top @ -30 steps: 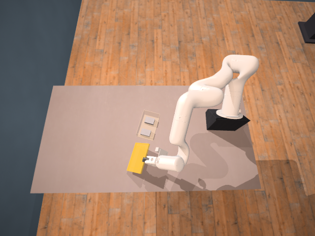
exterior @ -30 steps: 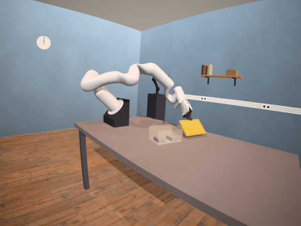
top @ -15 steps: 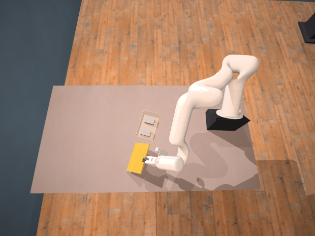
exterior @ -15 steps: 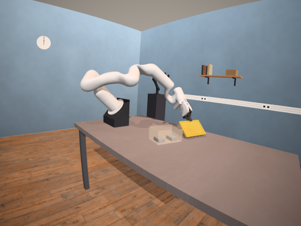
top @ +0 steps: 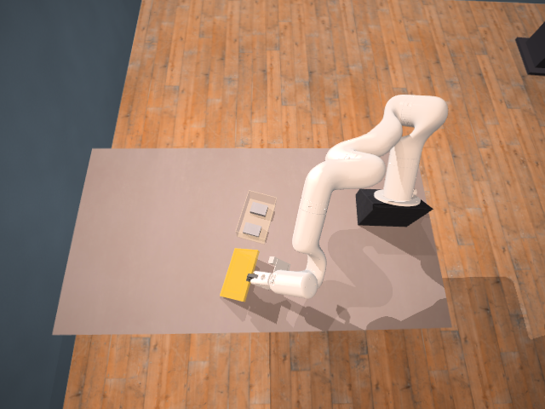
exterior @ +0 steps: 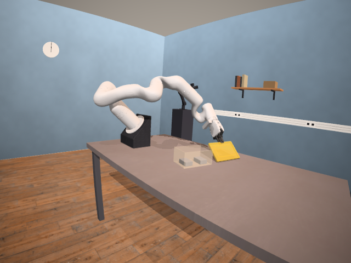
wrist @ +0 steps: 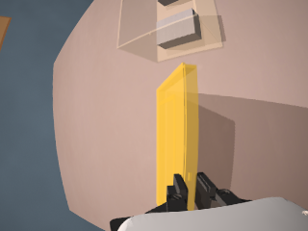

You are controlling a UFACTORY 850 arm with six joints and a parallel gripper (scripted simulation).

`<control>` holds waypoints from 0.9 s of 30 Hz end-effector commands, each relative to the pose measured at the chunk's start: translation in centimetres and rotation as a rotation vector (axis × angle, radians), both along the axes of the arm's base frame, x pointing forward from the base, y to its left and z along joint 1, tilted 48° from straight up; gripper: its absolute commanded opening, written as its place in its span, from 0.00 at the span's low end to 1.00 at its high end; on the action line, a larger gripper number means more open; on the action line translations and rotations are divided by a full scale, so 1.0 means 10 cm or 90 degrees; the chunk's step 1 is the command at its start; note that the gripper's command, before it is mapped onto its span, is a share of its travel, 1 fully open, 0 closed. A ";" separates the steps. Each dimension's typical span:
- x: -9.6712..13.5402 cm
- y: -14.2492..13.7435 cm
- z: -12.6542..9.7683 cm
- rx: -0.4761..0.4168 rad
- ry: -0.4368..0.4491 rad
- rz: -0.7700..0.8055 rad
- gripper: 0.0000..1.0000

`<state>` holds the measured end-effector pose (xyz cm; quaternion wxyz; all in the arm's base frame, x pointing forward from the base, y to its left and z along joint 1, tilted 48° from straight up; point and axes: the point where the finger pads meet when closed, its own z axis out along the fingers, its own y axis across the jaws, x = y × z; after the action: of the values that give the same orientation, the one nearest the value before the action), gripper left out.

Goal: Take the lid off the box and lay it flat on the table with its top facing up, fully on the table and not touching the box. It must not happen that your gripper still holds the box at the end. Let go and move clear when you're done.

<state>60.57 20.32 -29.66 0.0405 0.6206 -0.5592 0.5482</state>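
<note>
Already off the box, the yellow lid is in the placing step: the gripper is nearly closed, its fingers pinching the lid's edge, and the lid hangs tilted beside the box, apart from it. From the exterior view its far edge looks to be on or just above the table, while the gripped edge stands higher; I cannot tell for sure whether it touches. The see-through box stands open with two grey blocks inside. In the wrist view the lid runs edge-on away from the fingers toward the box. Next, I judge, the arm needs to lower the held edge until the lid lies flat, top up, then let go, keeping the gap to the box.
</note>
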 end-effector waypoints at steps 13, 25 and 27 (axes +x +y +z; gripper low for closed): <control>-0.07 -0.04 -0.06 -0.011 -0.035 0.038 0.00; -0.13 -0.10 -0.13 -0.021 -0.064 0.071 0.00; -0.14 -0.10 -0.14 -0.025 -0.075 0.083 0.00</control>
<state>59.20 19.26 -31.03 -0.0068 0.6216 -0.5161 0.5892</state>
